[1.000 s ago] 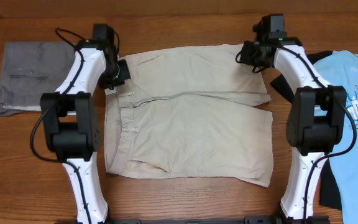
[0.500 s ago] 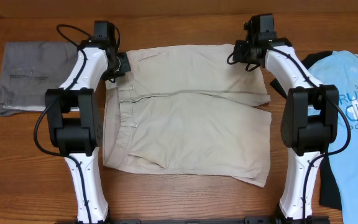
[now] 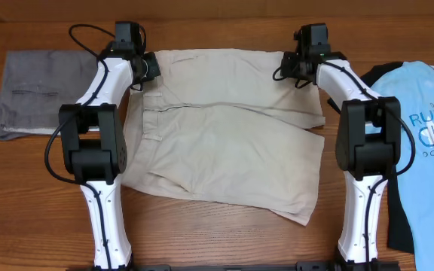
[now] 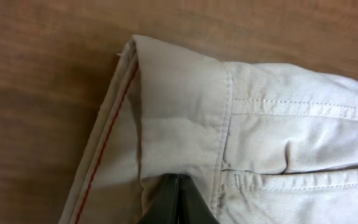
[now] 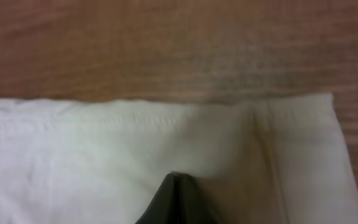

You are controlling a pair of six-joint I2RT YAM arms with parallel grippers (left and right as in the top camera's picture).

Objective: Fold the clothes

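The clothes, beige trousers (image 3: pixel 224 135), lie flat across the middle of the table, waistband to the left and leg hems to the right. My left gripper (image 3: pixel 148 69) is shut on the far waistband corner; in the left wrist view its tips (image 4: pixel 178 177) pinch the cloth beside a red-stitched seam (image 4: pixel 114 118). At the far right, my right gripper (image 3: pixel 292 64) is shut on the far leg near its hem. In the right wrist view its tips (image 5: pixel 176 176) bite into the pale fabric (image 5: pixel 104 143) just below the cloth's edge. The near leg lies slanted toward the front right.
Folded grey trousers (image 3: pixel 32 90) lie at the far left. A light blue printed T-shirt (image 3: pixel 420 128) rests on a dark garment (image 3: pixel 401 226) at the right edge. Bare wooden table (image 3: pixel 217 248) shows in front of the trousers and behind them.
The left gripper has moved toward the far edge of the table, dragging the trousers' far edge with it. The near leg has slid along and now lies skewed.
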